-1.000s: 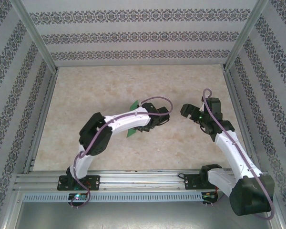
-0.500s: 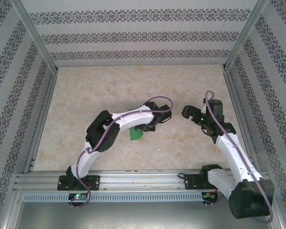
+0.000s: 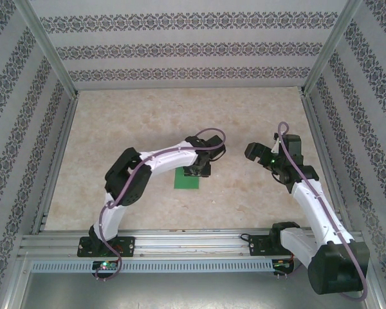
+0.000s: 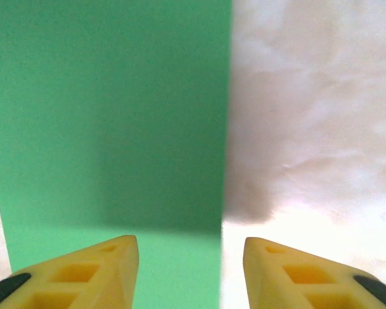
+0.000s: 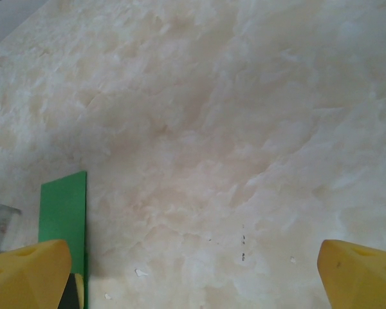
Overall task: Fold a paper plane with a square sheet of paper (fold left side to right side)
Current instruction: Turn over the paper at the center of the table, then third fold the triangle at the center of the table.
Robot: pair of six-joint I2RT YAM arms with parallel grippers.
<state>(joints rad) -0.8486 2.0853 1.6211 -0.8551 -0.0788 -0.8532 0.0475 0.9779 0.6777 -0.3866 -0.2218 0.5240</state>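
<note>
Green and matte, the sheet of paper (image 3: 185, 181) lies flat as a crisp-edged rectangle on the mottled beige table (image 3: 135, 122), beneath the left arm, which arches over it with the elbow raised. The left gripper (image 4: 191, 248) points down over the sheet's right edge, its yellow wedge fingers apart and holding nothing. The right gripper (image 5: 193, 257) hovers well to the right, jaws spread wide and empty.

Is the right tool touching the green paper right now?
Apart. The top view shows bare table between the right tool and the green paper.
</note>
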